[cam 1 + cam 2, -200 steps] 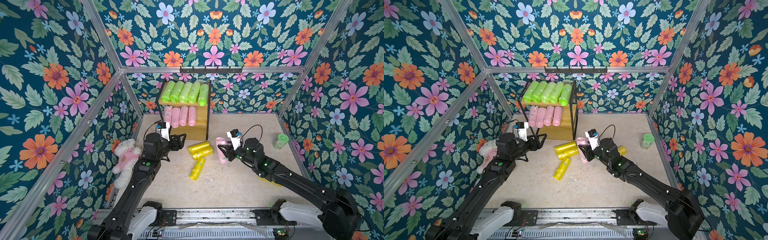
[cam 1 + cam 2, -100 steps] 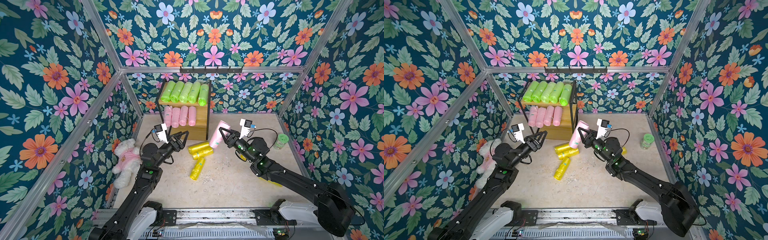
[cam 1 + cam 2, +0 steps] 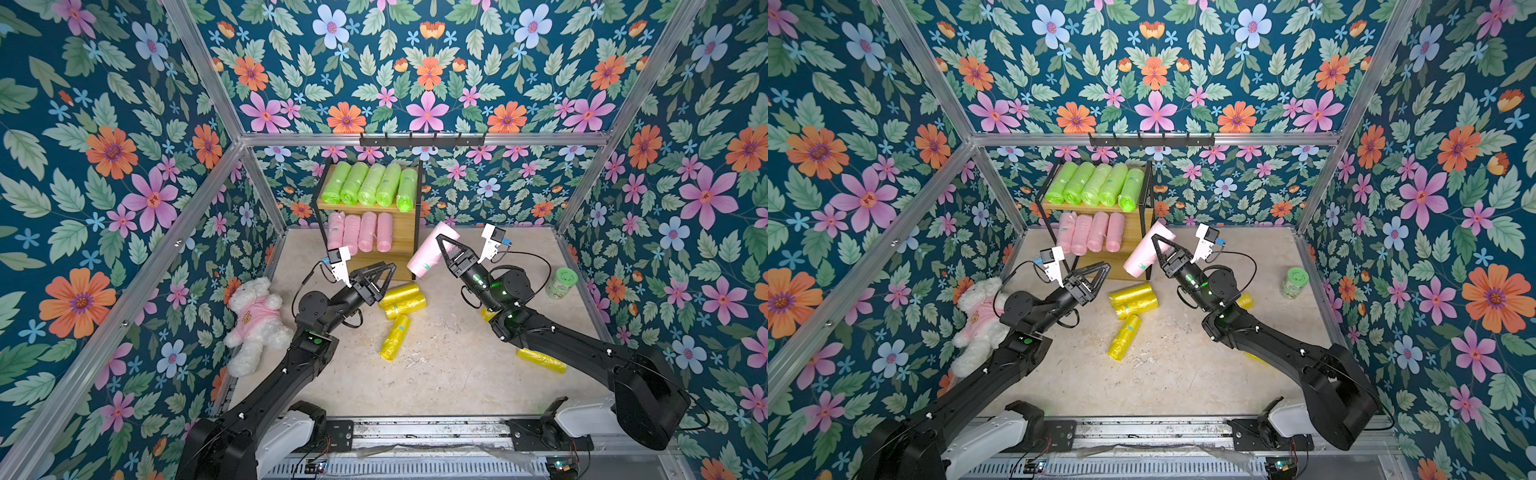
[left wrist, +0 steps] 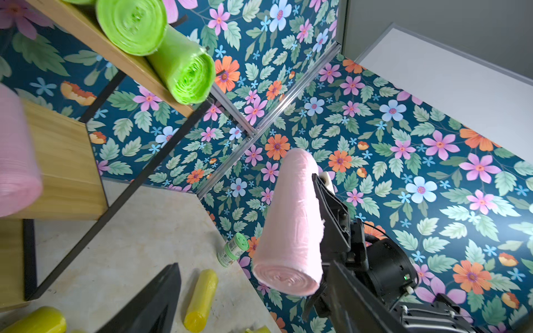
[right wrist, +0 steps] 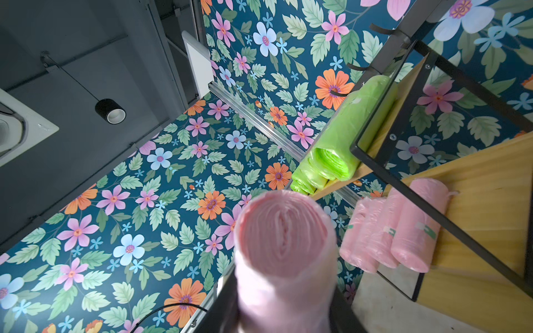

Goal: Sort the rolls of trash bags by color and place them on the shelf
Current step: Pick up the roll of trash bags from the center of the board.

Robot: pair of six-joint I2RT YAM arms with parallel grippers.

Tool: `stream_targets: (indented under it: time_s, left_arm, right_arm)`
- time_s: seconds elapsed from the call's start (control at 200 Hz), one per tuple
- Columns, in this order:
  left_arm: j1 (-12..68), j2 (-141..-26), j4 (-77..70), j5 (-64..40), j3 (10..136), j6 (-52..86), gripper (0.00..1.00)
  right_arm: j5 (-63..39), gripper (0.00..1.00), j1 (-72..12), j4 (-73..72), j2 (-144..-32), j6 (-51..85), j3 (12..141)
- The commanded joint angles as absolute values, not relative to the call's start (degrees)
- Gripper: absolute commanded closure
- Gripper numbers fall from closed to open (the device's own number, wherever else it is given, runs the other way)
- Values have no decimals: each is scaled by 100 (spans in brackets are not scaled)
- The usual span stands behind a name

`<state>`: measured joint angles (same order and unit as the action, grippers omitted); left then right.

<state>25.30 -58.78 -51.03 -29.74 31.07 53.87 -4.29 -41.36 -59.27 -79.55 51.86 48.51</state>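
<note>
Beside the right front post of the shelf [image 3: 405, 235], I see the right gripper [image 3: 435, 246] raised off the floor [image 3: 436, 382] and clamped across a pink roll [image 3: 422, 259]. The roll is tilted and hangs clear of the boards. From the right wrist camera its end face fills the lower middle of my feed, with the shelf off to one side. On the shelf, five green rolls [image 3: 372, 185] lie side by side on the top board and four pink rolls [image 3: 359, 232] lie on the middle one, with bare wood at the end of that row nearer the held roll. The left gripper [image 3: 388, 268] hovers in front of the lower part of the shelf, its jaws spread and nothing between them. Below it on the floor, two yellow rolls [image 3: 403, 300] lie touching each other. A third yellow roll [image 3: 395, 336] lies just beside them, and two more show partly from under the right arm.
</note>
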Motion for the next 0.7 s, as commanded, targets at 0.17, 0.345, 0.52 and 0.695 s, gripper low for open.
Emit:
stream_targets:
  time_s: [0.17, 0.345, 0.52, 0.695]
  left_arm:
    - [2952, -6371, -5897, -2825, 3463, 5352, 11]
    - [3226, -6678, -5780, -2805, 3800, 5198, 11]
    - [3410, -6845, -5902, -2672, 3883, 5098, 22]
    - [3428, -6864, -5919, -2706, 3874, 5073, 41]
  right_arm:
    - [-637, 69, -4236, -6661, -8147, 5681, 5026]
    - [-665, 69, -4237, -6738, -8173, 5761, 5058]
    - [-649, 69, -4240, -6853, -8209, 5851, 5045]
    - [-615, 69, -4239, -6905, -8233, 5889, 5023]
